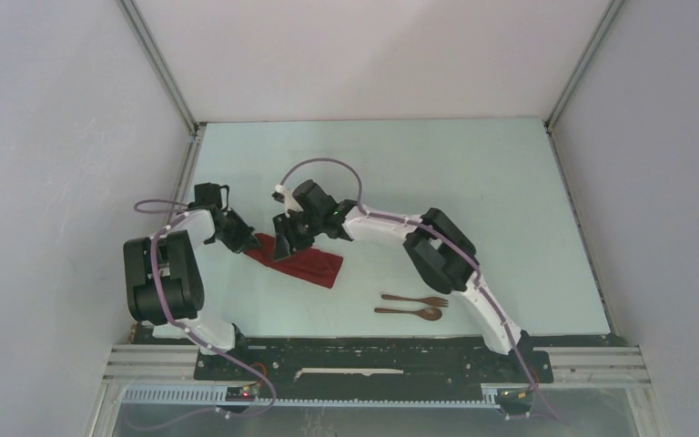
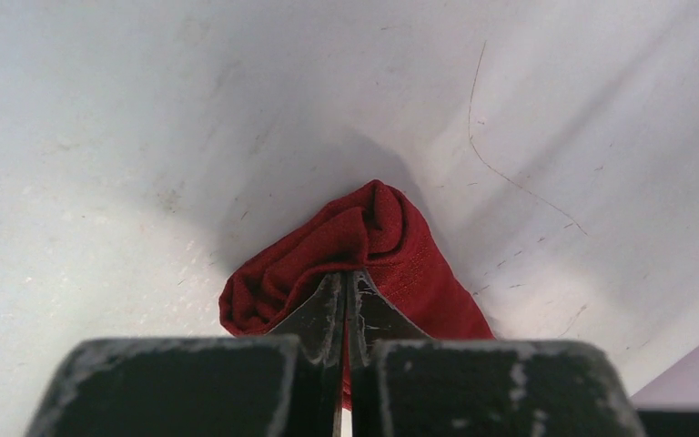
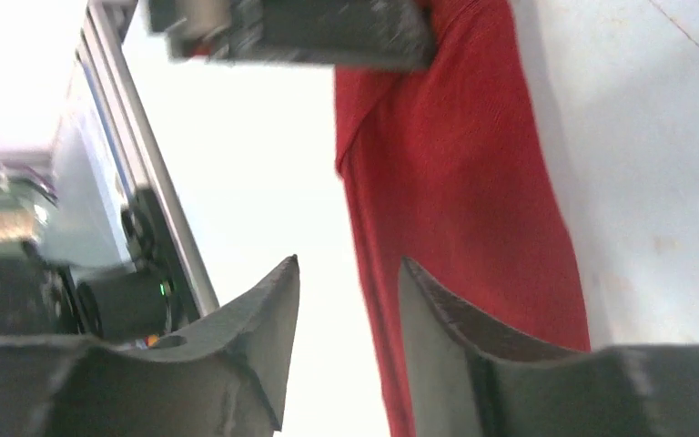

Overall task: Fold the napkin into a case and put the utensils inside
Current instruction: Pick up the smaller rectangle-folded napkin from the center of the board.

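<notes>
Left gripper [image 2: 346, 284] clamped on napkin [image 2: 407, 250] end, cloth bunched just past its tips — right gripper [image 3: 348, 273] fingers apart, strip alongside them, unheld. Risk: one-ended pull drags the fold open.

The napkin [image 1: 305, 264] is plain dark red, with no pattern. Fork [image 1: 416, 299] and spoon [image 1: 410, 312] are dark brown. My left hand [image 2: 346, 293] and right hand [image 3: 350, 264] are black, scuffed grey. The worktop [image 1: 473, 182] is pale greenish-white.

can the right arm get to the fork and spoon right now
probably yes: the fork and spoon lie bare on the table near its base, nothing over them, and its jaws stand apart, gripping nothing
</notes>
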`<state>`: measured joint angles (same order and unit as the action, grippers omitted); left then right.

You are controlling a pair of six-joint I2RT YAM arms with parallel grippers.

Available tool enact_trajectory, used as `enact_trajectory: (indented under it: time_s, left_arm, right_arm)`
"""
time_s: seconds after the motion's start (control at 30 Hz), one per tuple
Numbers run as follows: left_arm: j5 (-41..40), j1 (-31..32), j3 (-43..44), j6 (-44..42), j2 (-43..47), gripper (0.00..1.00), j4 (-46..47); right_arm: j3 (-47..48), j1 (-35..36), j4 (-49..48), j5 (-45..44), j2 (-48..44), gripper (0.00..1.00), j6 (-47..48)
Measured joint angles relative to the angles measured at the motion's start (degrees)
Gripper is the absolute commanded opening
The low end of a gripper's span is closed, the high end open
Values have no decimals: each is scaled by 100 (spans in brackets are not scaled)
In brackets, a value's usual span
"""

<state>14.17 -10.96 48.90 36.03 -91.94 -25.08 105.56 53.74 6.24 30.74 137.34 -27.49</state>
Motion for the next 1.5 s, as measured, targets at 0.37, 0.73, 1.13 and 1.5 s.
enact_trajectory:
  time_s: [0.37, 0.73, 1.13, 1.5]
  left_arm:
    - [-46, 2, 42, -7, -4, 0, -63]
    - [-44, 2, 129, -9, -70, 0, -160]
    - [-46, 2, 131, -9, -70, 0, -164]
    - [-345, 7, 140, -245, 391, 36, -385]
  right_arm:
    - [-914, 651, 1757, -1812, -2090, 78, 3692]
    - [-780, 1255, 2282, -3340, -1309, 74, 4935]
    - [-595, 1318, 2155, -4140, -894, 39, 4966]
    - [-1104, 1226, 1639, -3832, -1154, 0, 4419]
